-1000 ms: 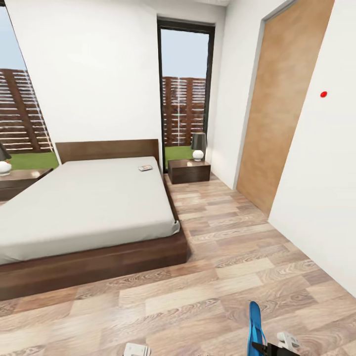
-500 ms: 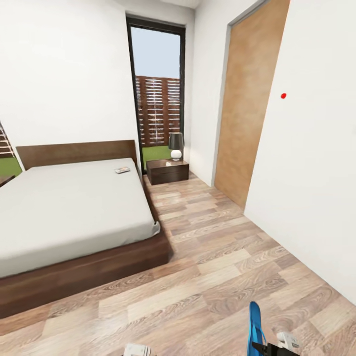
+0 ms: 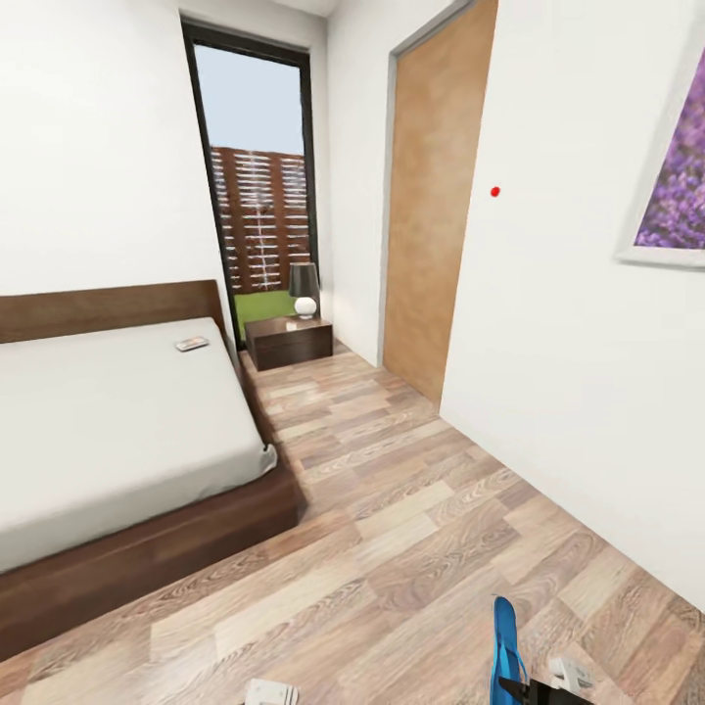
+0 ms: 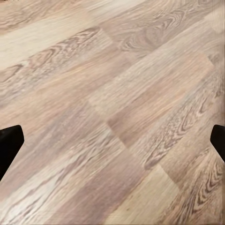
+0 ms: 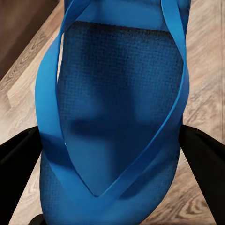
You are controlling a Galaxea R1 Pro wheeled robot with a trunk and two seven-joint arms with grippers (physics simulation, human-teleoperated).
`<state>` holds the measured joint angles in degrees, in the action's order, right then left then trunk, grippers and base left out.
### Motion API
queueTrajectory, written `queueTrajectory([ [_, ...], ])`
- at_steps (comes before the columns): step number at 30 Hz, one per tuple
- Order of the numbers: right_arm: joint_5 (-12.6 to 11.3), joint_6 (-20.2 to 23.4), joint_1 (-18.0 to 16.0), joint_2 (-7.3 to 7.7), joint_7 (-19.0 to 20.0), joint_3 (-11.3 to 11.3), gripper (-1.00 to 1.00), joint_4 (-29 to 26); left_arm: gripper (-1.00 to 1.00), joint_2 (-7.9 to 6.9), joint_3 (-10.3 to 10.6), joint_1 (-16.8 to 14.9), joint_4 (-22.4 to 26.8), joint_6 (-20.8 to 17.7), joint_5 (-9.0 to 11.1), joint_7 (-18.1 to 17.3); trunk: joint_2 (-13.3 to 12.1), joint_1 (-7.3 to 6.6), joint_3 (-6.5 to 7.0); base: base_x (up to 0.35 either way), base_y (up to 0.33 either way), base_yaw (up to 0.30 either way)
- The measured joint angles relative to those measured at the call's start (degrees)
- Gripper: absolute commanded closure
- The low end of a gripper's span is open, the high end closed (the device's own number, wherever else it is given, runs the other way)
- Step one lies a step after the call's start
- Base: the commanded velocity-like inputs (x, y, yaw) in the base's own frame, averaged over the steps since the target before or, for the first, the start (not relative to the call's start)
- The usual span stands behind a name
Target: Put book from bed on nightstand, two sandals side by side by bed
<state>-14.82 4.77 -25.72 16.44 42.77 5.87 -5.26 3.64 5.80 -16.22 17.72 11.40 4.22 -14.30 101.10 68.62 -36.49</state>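
At the bottom edge of my head view, the right gripper [image 3: 534, 685] holds a bright-blue sandal [image 3: 505, 648] on edge above the wood-plank floor [image 3: 411, 548]. From the right wrist camera I see its two dark fingers [image 5: 16, 168] pressed against either side of the sandal's [image 5: 117, 131] sole, so the jaws are clamped on it, the blue straps facing the lens. The left gripper [image 3: 271, 693] just peeks in low in the head view; through the left wrist camera its dark fingertips [image 4: 9, 145] sit far out at both edges with bare floor [image 4: 117, 112] between them, so those jaws are wide apart and hold nothing.

Ahead on my left lies the bed [image 3: 108, 431], and the book [image 3: 192, 344] rests on the mattress near the headboard, close to the edge facing the aisle. Just beyond the bed's head corner stands the nightstand [image 3: 290, 341] with a dark-shaded lamp [image 3: 304, 289] on top, in front of the tall window [image 3: 257, 176]. A wooden door [image 3: 431, 206] and a purple picture [image 3: 676, 186] are on the right wall.
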Motion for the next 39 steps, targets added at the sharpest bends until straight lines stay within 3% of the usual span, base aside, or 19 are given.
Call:
queueTrajectory([
  [39, 0.01, 0.00, 0.00, 0.00, -0.03, 0.00, 1.00, 0.00, -1.00, 0.02, 0.07, 0.00, 0.00, 0.00, 0.00, 0.00, 0.00, 0.00, 0.00, 0.000, 0.000, -0.300],
])
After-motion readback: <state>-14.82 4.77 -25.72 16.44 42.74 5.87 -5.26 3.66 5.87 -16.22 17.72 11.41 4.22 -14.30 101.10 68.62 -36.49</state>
